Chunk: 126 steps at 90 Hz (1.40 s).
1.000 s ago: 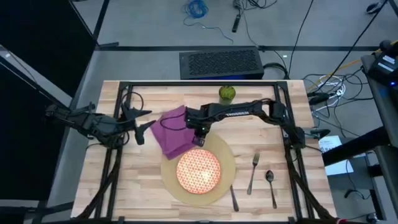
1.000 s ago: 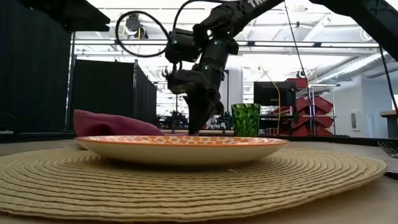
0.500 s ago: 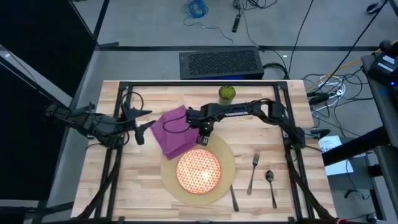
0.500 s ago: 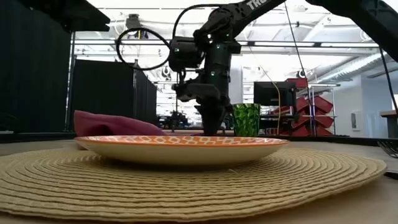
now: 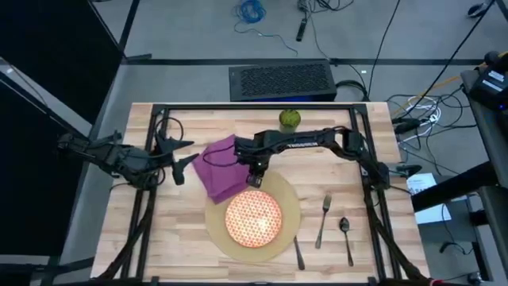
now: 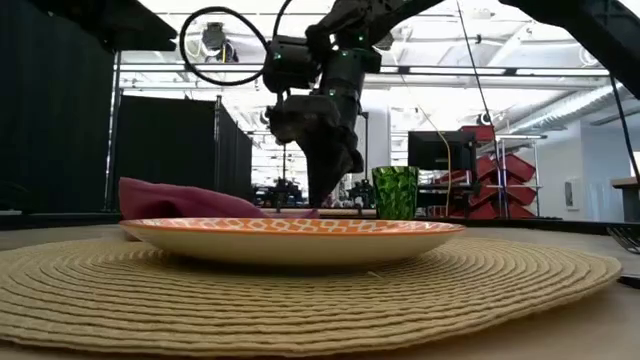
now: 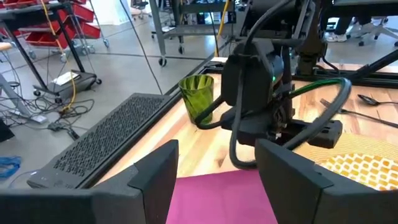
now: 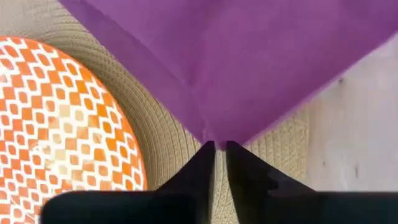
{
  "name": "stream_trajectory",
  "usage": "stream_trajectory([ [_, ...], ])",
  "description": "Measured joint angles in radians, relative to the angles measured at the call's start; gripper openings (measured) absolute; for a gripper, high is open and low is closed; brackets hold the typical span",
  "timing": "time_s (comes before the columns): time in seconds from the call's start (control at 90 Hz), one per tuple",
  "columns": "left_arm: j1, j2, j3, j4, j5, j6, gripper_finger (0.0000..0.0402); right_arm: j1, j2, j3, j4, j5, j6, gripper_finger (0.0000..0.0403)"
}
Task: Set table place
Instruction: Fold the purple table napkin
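On the left of the table [image 5: 159,246] the left gripper [image 5: 185,163] waits with its fingers spread, pointing at the purple napkin [image 5: 222,168]. That napkin lies folded just right of it, its near corner lapping onto the far-left rim of the mat [image 5: 290,208]. The right gripper [image 5: 254,178] stands over that corner, fingers pressed together on the napkin's tip. Being soft, light cloth, it will likely drape and drag rather than slide stiffly, so a corner is a sensible hold. The plate [image 5: 254,218] sits on the mat. Bare wood left of the mat leaves room; fork [image 5: 323,221], spoon [image 5: 346,237] and knife [image 5: 298,253] fill the right.
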Motion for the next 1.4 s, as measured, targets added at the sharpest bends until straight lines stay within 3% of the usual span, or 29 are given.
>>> stream_trajectory([
  [0.289,0.0,0.0,0.0,0.0,0.011,-0.001,0.02,-0.001,0.0,0.0,0.028,0.002,0.004,0.0146],
  [0.511,0.0,0.0,0.0,0.0,0.013,-0.003,0.02,-0.002,0.0,0.0,0.075,0.022,0.02,0.0181],
  [1.1,0.0,0.0,0.0,0.0,0.028,-0.003,0.02,-0.033,0.001,-0.077,0.125,0.052,0.114,0.0185],
  [1.4,0.0,0.0,0.0,0.0,0.028,-0.003,0.02,-0.011,0.001,-0.077,0.109,0.024,0.145,0.0153],
])
